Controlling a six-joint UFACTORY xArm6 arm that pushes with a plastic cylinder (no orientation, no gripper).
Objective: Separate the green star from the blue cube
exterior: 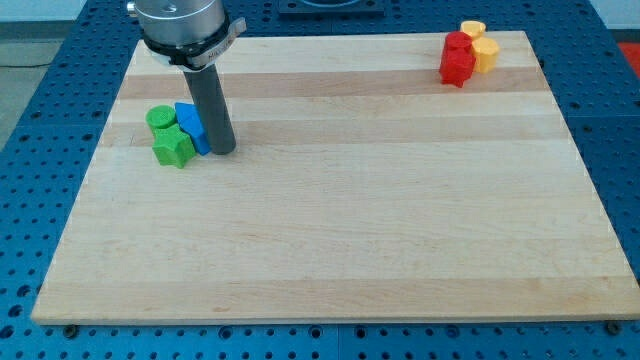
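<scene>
Pale wood fills most of the view: a board point(340, 220) of light planks is laid on a blue perforated bench point(40, 150). No jaws are carried by the arm; a straight dark rod point(213, 105) is fitted instead, and my tip point(222, 151) is set down on the board near its upper left corner. Taking the tip as landmark, the blue cube point(190, 122) is seen just to its left, touching or all but touching the rod. The green star point(172, 148) lies further left and slightly lower, pressed against the cube. A second green block point(160, 119), rounded in outline, is found above the star, also against the cube. Well apart, toward the view's upper right, two red blocks point(458, 58) and two yellow blocks point(478, 42) are clustered together; their shapes cannot be told.
</scene>
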